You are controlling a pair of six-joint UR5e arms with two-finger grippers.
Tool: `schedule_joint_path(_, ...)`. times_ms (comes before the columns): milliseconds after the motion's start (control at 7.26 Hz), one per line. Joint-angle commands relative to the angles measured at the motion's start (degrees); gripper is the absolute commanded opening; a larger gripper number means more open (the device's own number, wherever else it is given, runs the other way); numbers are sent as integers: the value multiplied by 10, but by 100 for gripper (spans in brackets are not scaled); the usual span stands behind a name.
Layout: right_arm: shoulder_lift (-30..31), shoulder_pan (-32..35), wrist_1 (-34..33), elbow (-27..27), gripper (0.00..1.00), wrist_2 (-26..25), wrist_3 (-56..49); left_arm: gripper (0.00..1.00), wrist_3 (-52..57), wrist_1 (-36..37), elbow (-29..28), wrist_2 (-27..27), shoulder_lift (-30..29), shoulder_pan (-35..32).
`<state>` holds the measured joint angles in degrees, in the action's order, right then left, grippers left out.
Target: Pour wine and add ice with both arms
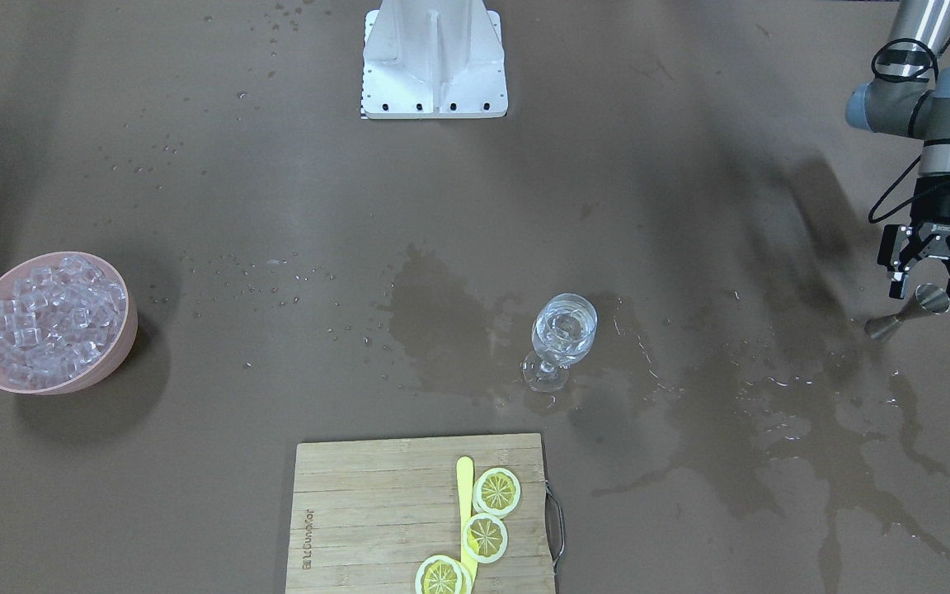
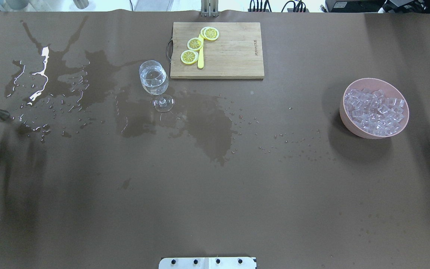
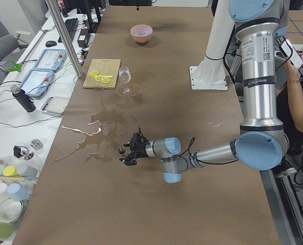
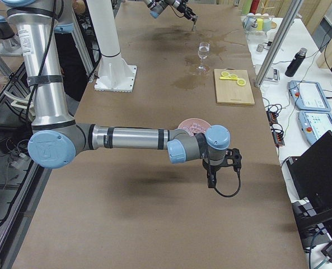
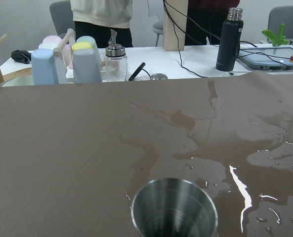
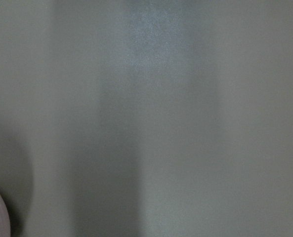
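The left arm (image 3: 212, 152) lay stretched low over the wet brown surface (image 1: 277, 165), fingers (image 1: 897, 264) clasping a tilted steel jigger (image 1: 908, 313), the clear wine (image 1: 564, 326) in a stemmed glass (image 1: 547, 373) well apart from them, while the right arm's (image 4: 135, 137) downturned fingers (image 4: 210, 178), near the pink bowl (image 1: 130, 330) of ice cubes (image 1: 46, 318), were wide open.

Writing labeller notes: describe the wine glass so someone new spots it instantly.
Find the wooden cutting board at the top edge of the table in the overhead view. Just off its metal handle, by the dark wet patch, stands the wine glass. It is the only clear, stemmed vessel, with some colourless liquid in its bowl.
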<state>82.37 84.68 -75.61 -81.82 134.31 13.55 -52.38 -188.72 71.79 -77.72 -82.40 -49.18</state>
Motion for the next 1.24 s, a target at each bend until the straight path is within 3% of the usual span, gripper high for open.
schedule_joint_path(0,0,1,-1,-1,100,1,0,89,0,29,18,-22,-1,-22)
schedule_joint_path(1103,-7,13,-30,-8,100,2,-13,91,1,196,99,-179,-17,-137)
